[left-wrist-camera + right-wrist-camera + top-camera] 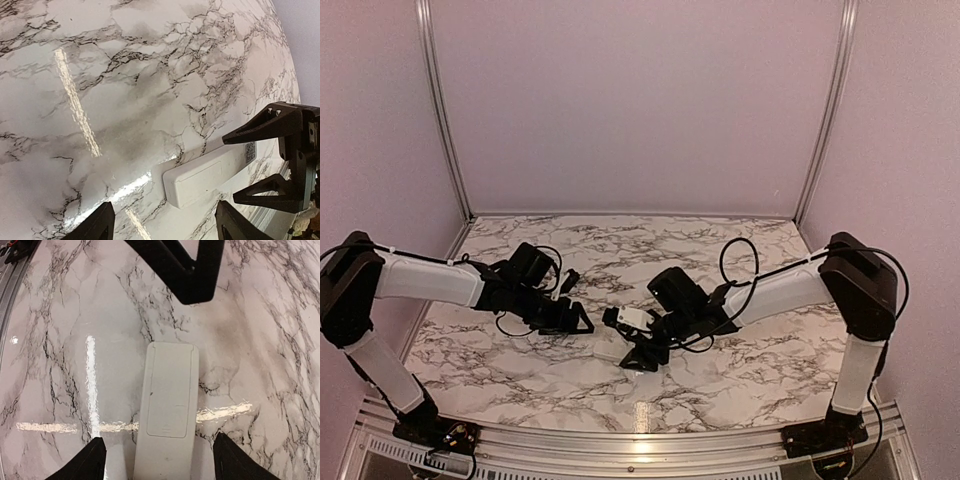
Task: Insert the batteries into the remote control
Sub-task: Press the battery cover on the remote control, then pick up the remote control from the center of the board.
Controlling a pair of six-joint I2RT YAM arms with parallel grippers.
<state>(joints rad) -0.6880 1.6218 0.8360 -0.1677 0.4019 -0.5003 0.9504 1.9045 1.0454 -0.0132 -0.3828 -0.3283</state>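
left gripper (165, 207): jaws wide apart, holding nothing | right gripper (159, 440): jaws wide apart, holding nothing | remote control (170, 390): white, long, flat, smooth back up, lid outline shows | place: flat on the marble bench (60, 340), one end between the right jaws with a gap each side, other end just in front of the left jaws

Soft, even overhead light covers the glossy white, grey-veined marble-patterned worktop (740, 250); the top view is slightly grainy and washed out. In the wrist views, thin white glare streaks (75, 100) cross the worktop, shadows are faint and diffuse, the slim white plastic remote control (170, 405) is sharp, and the worktop's far edge curves with lens distortion.
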